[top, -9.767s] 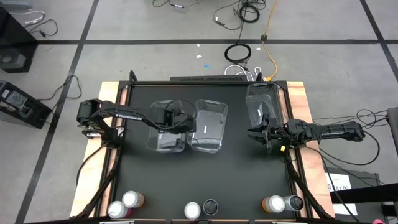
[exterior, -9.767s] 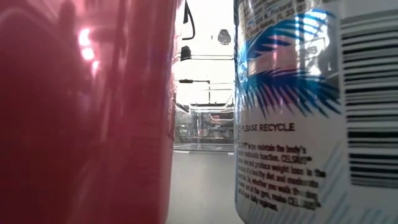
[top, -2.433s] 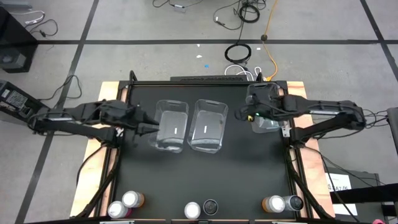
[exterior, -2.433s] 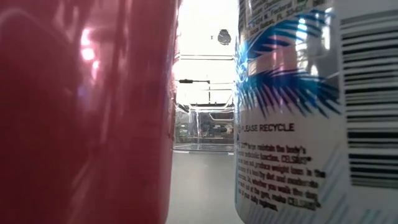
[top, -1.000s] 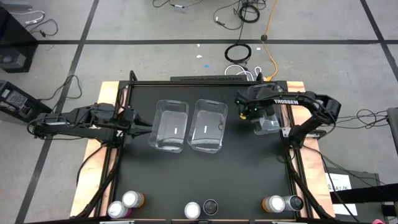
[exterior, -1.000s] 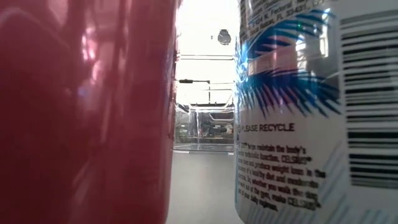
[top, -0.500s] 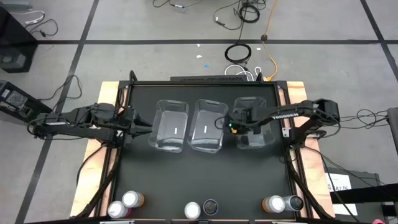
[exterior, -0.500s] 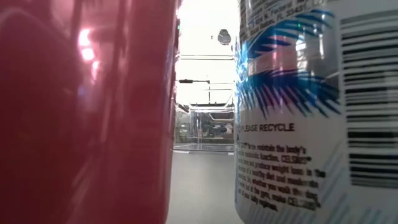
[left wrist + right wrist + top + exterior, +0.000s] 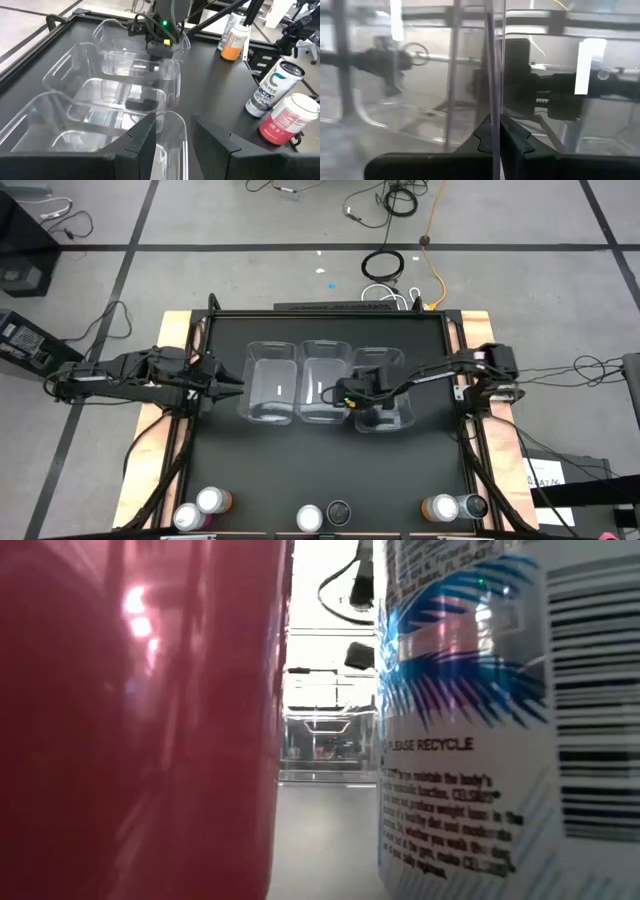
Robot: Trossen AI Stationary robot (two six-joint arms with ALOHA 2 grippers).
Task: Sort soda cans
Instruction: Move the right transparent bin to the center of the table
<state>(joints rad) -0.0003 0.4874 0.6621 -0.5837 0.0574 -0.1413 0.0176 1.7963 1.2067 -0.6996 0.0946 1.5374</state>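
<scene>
Three clear plastic bins stand side by side mid-table: left bin (image 9: 274,385), middle bin (image 9: 322,380), right bin (image 9: 388,392). My right gripper (image 9: 352,400) is shut on the right bin, between it and the middle bin. My left gripper (image 9: 238,388) is open at the left bin's left end, its fingers (image 9: 146,140) well above that bin. Soda cans stand upright along the near edge: pink (image 9: 188,517), orange (image 9: 213,500), pink (image 9: 310,518), dark (image 9: 339,510), orange (image 9: 438,507), dark (image 9: 473,505). My right gripper pinches the right bin's left side wall (image 9: 494,90) between its two fingers (image 9: 482,137). The thin clear wall runs up between the fingertips. The arm reaches in from the table's right. The bin stands upright, its floor on the table as far as the high view shows.
Two cans fill the low view: a pink one (image 9: 140,720) and a white-and-blue one (image 9: 480,720), with the bins (image 9: 325,755) far behind. The black tabletop (image 9: 320,460) is bare between bins and cans. A frame rail (image 9: 330,312) runs along the far edge.
My right gripper has moved toward the table's left and slightly nearer, dragging the right bin from the far right corner across the table until it stands next to the middle bin. The middle bin has shifted a little left toward the left bin.
</scene>
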